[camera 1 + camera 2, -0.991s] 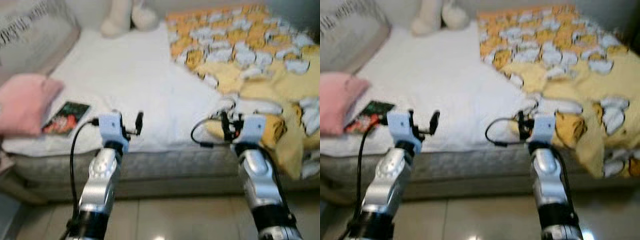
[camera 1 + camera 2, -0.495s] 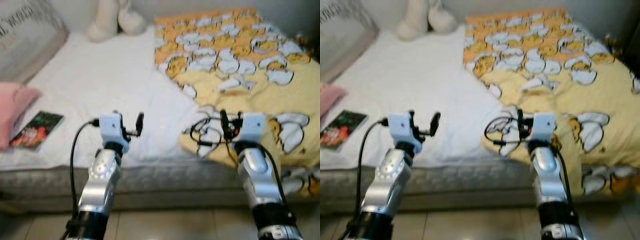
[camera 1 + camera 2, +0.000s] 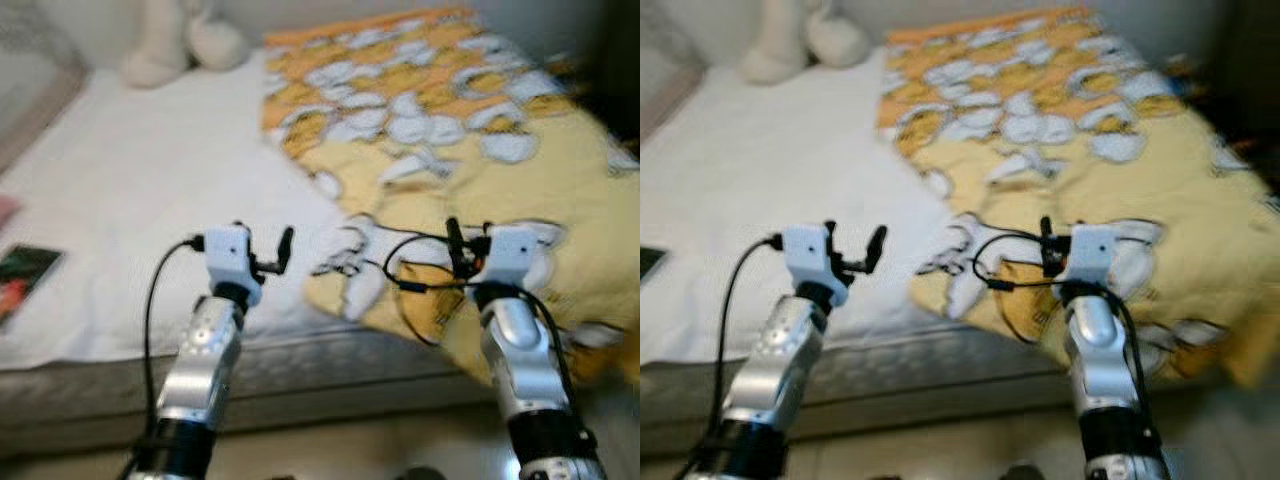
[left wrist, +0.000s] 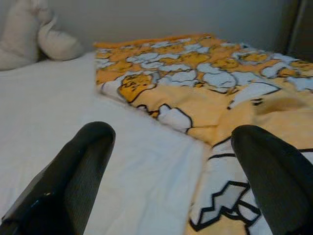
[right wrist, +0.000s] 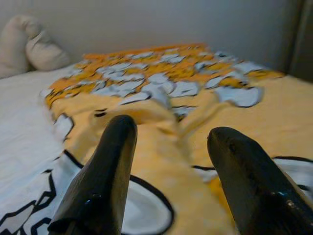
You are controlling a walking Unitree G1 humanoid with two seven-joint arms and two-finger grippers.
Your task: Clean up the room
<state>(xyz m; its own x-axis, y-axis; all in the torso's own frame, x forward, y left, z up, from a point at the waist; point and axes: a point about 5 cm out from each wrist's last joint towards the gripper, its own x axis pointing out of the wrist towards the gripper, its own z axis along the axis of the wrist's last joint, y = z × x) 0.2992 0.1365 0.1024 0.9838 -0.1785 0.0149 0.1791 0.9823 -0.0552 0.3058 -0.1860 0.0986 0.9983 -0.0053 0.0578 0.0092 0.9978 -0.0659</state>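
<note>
View swung right | blanket (image 3: 480, 140): yellow, white-patterned, rumpled over bed (image 3: 130, 190)

White bed (image 3: 150, 190) under yellow blanket (image 3: 470, 150), plush toy (image 3: 180, 45)

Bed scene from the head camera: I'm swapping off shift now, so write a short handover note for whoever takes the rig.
Left gripper: jaws open, empty, raised at the bed's edge over the white sheet.
Right gripper: jaws open, empty, raised over the near edge of the yellow patterned blanket.
Things: the blanket lies rumpled across the robot's right side of the bed, one corner hanging over the mattress edge. A book lies on the sheet at far left; a cream plush toy sits at the head.
Done: nothing grasped yet.
Left: probably straighten the blanket and tidy the book.
</note>
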